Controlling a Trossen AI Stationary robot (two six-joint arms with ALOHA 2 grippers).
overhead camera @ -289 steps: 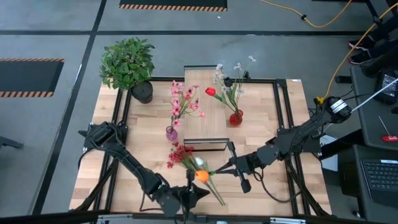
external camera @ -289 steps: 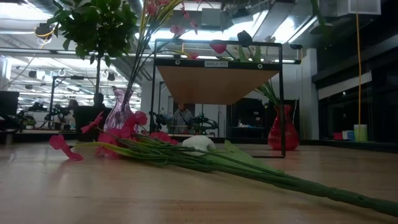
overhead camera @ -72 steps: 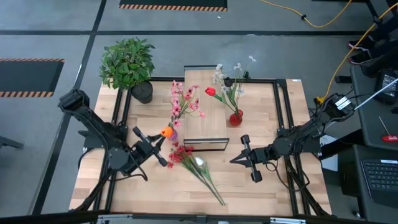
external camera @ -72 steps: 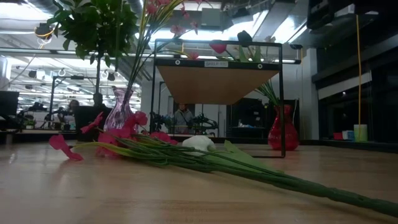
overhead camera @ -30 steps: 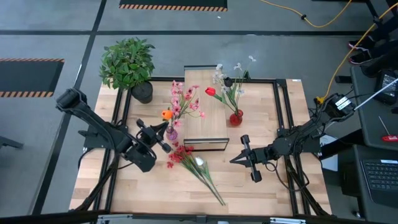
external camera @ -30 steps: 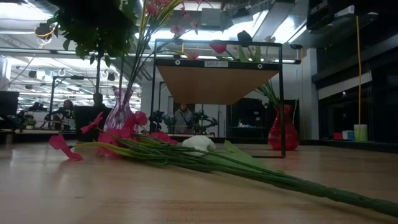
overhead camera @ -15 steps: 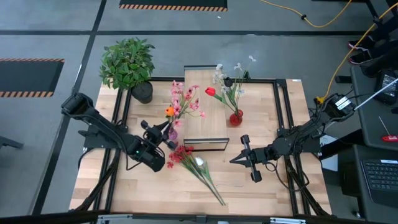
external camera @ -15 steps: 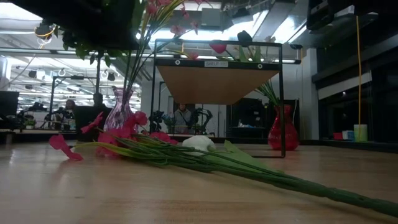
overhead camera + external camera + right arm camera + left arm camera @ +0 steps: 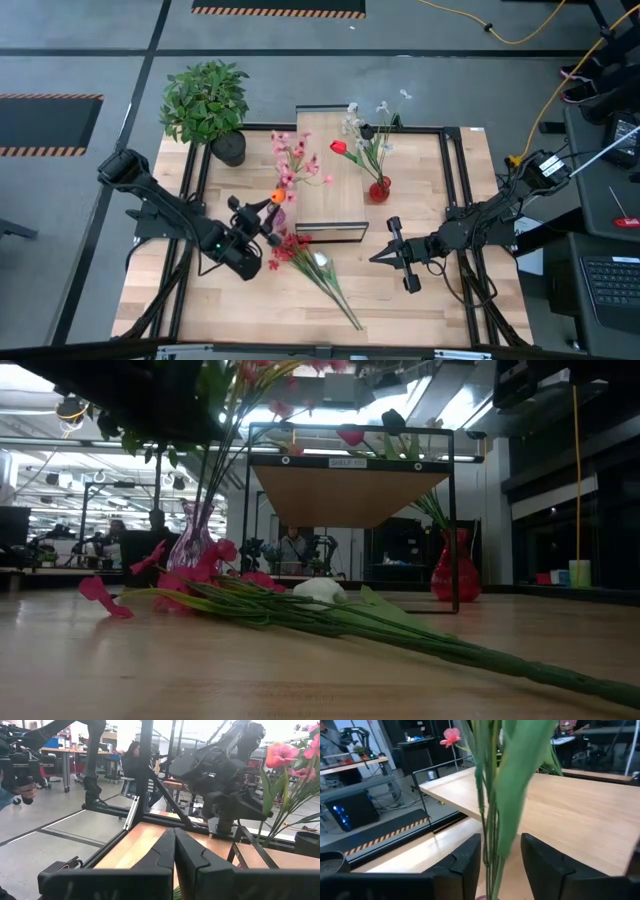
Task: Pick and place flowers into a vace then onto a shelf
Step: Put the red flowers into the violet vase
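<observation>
A purple glass vase (image 9: 275, 213) (image 9: 193, 540) stands on the table left of the shelf (image 9: 335, 190). It holds pink flowers (image 9: 292, 160) and an orange-blossomed flower (image 9: 278, 197). My left gripper (image 9: 262, 220) is open beside the vase. The green stems (image 9: 489, 835) rise between its fingers in the left wrist view. Loose flowers (image 9: 310, 262) (image 9: 300, 605) with red and white blossoms lie flat on the table in front of the shelf. My right gripper (image 9: 378, 257) (image 9: 174, 852) is shut, right of them, with nothing in it. My left gripper's open fingers (image 9: 465, 865) stand level on either side of the upright stems and a green leaf (image 9: 512, 815) above the vase mouth. I cannot tell whether a finger touches them.
A red vase (image 9: 379, 189) (image 9: 455, 565) with white flowers and a red tulip stands on the table at the shelf's right side. A bushy potted plant (image 9: 205, 100) sits at the far left corner. A black frame rail (image 9: 450, 200) runs around the table.
My left gripper has moved toward the table's far edge, closer to the purple vase. The orange blossom has sunk lower, nearer the vase mouth.
</observation>
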